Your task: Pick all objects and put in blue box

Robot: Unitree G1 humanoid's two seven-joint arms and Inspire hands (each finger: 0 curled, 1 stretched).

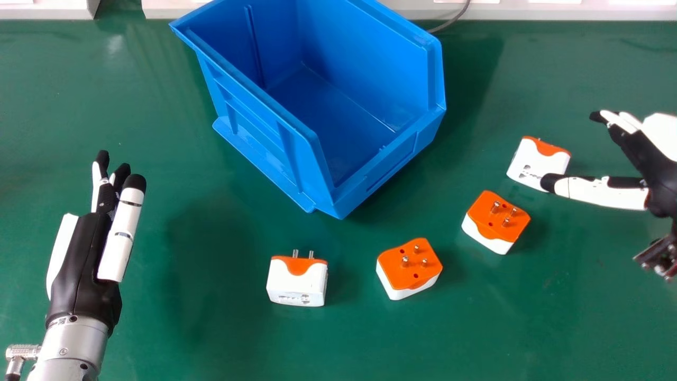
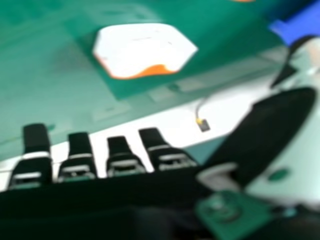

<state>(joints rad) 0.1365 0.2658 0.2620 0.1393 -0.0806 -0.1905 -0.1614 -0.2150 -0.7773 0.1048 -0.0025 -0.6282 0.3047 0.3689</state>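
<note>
The head view looks forward and down from above the desk (image 1: 174, 338), reaching its far edge; the right hand view looks from the right robot hand (image 1: 661, 182), close to one adapter (image 2: 142, 47). Both catch the blue box (image 1: 254, 127).

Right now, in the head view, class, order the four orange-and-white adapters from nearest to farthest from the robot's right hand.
1. Far-right adapter, by the right hand's thumb tip.
2. Second adapter from the right, pins up.
3. Third adapter from the right, pins up.
4. Leftmost adapter, pins pointing away from the robot.
</note>
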